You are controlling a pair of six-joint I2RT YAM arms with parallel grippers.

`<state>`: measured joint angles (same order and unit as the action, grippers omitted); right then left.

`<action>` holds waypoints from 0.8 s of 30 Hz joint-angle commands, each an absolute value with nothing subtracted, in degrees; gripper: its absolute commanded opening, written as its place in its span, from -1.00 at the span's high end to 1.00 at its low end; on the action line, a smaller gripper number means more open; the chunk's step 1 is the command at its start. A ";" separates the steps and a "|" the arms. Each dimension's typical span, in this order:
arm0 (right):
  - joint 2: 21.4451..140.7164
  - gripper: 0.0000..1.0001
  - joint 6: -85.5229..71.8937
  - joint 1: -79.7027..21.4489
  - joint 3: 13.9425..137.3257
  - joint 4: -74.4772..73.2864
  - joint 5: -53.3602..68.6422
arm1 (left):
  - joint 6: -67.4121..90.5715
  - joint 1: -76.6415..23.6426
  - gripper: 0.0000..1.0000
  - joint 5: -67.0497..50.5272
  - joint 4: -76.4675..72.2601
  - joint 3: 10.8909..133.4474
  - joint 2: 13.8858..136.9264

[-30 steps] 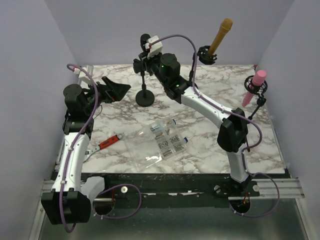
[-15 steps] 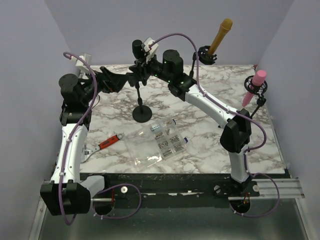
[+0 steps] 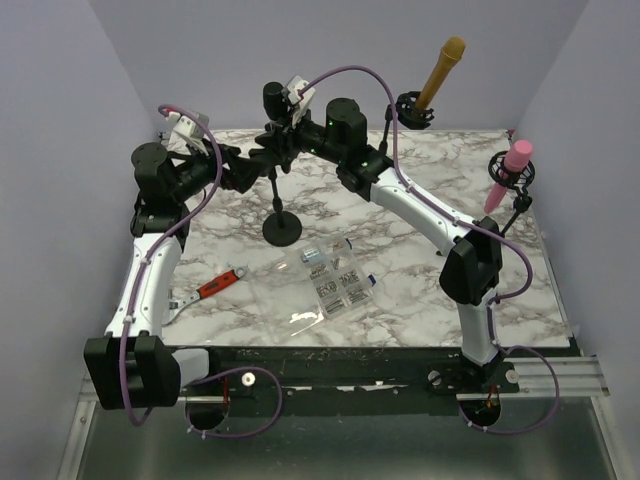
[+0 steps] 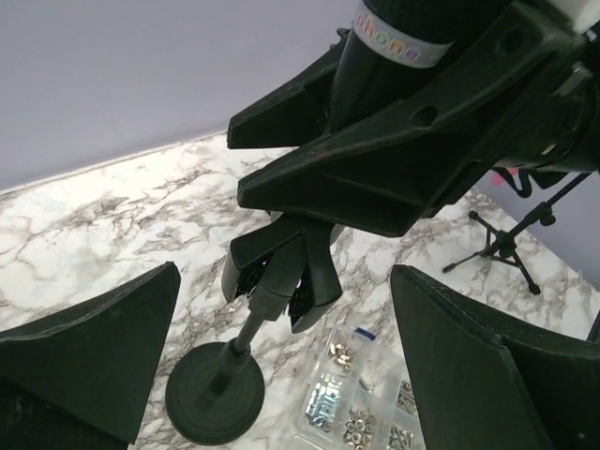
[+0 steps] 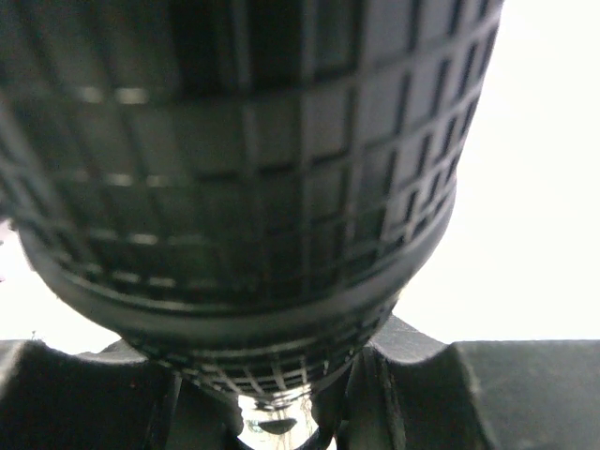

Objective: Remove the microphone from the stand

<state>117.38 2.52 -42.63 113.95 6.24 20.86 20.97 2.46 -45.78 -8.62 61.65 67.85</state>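
Observation:
A black microphone (image 3: 272, 99) with a mesh head is gripped by my right gripper (image 3: 284, 133), which is shut on its body above the black stand (image 3: 281, 228) with a round base. In the right wrist view the mesh head (image 5: 244, 169) fills the frame. In the left wrist view the microphone (image 4: 394, 33) passes between the right gripper's fingers (image 4: 394, 159), above the stand's clip (image 4: 281, 277). I cannot tell whether its lower end still sits in the clip. My left gripper (image 3: 248, 172) is open, its fingers (image 4: 84, 361) wide on either side of the stand's pole, touching nothing.
A gold microphone (image 3: 441, 70) stands in a holder at the back. A pink microphone (image 3: 515, 162) is on a tripod at the right edge. A clear box of screws (image 3: 325, 280) and a red-handled tool (image 3: 216, 285) lie on the marble table (image 3: 450, 290).
My left gripper has moved right, up to the stand. My right gripper has carried the microphone left, and the stand's base has shifted left and toward the near edge.

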 commanded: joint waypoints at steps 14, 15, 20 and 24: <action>118.13 0.99 -3.22 -43.07 115.22 3.33 25.47 | 16.94 0.50 0.45 -51.14 -14.99 61.71 75.28; 118.13 0.99 -3.46 -43.07 115.22 3.55 25.30 | 16.57 0.52 0.99 -50.02 -13.87 62.16 75.44; 117.84 0.99 -4.56 -43.15 116.15 5.64 19.14 | 13.62 0.20 1.00 -43.94 -11.34 61.09 74.06; 118.12 0.99 -5.08 -43.17 119.67 6.67 13.58 | 12.22 0.18 1.00 -41.94 -9.92 61.01 73.74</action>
